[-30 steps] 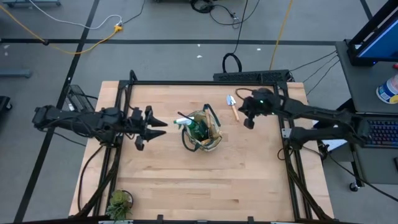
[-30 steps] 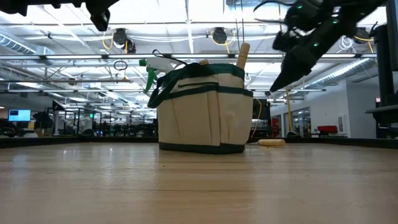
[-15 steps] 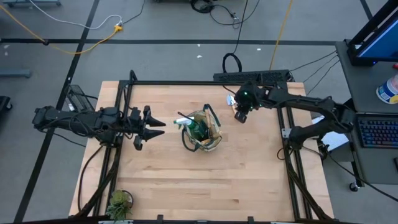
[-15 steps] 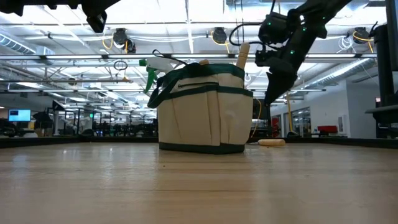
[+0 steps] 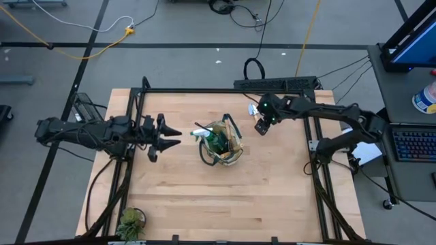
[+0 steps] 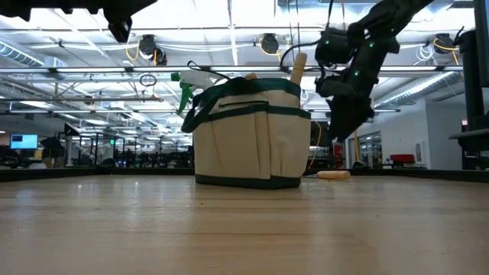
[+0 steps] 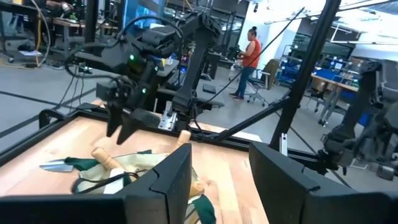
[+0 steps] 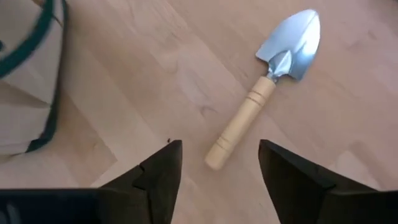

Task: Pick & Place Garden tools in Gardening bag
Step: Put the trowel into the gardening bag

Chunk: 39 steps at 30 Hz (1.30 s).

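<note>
The beige gardening bag [image 5: 221, 143] [image 6: 248, 134] stands upright mid-table. A green spray bottle [image 6: 187, 84] and wooden tool handles [image 6: 298, 69] stick out of its top. To its far right a trowel [image 8: 267, 93] [image 5: 253, 109] with a wooden handle and metal blade lies flat on the table. My right gripper [image 8: 217, 171] [image 5: 261, 126] hangs open above the trowel's handle end, slanting down, its fingers on either side without touching. My left gripper [image 5: 170, 137] [image 7: 221, 186] waits left of the bag, level and open, holding nothing.
A small potted plant [image 5: 129, 221] sits at the table's near left corner. A black frame rail [image 5: 225, 90] runs along the far edge. Bare wood lies in front of the bag [image 6: 244, 221]. A person [image 7: 250, 53] walks in the room beyond.
My right gripper has sunk a little, tipping further down and rolling. Its fingers have opened about halfway. The trowel and bag have stayed put.
</note>
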### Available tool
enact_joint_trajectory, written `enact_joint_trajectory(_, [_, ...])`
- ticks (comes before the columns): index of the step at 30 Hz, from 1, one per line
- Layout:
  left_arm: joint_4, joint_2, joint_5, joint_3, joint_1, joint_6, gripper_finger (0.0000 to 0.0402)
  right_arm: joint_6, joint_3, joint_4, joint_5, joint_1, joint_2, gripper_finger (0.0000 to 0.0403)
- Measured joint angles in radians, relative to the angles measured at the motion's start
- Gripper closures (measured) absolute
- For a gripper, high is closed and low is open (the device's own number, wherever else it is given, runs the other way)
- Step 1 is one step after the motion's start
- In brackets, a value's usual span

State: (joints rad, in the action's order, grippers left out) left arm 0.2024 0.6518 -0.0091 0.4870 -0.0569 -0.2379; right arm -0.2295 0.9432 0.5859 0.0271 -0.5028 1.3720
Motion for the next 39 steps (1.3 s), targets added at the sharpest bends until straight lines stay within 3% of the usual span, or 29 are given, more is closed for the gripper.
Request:
enact_joint_trajectory(12, [-0.001,0.000,0.007,0.000,0.017,-0.003,0.0236,-0.058,-0.001,-0.039,-0.008,0.001,0.157,0.0195])
enact_joint_trajectory(19, [-0.011,0.000,0.008,0.000,0.017,-0.002,0.0236,-0.076,-0.001,-0.053,-0.104,0.000,0.179,0.0198])
enact_joint_trajectory(39, [-0.029,0.000,0.010,0.000,0.017,-0.031,0.0236,-0.159,0.004,-0.074,-0.080,0.027,0.349,0.0215])
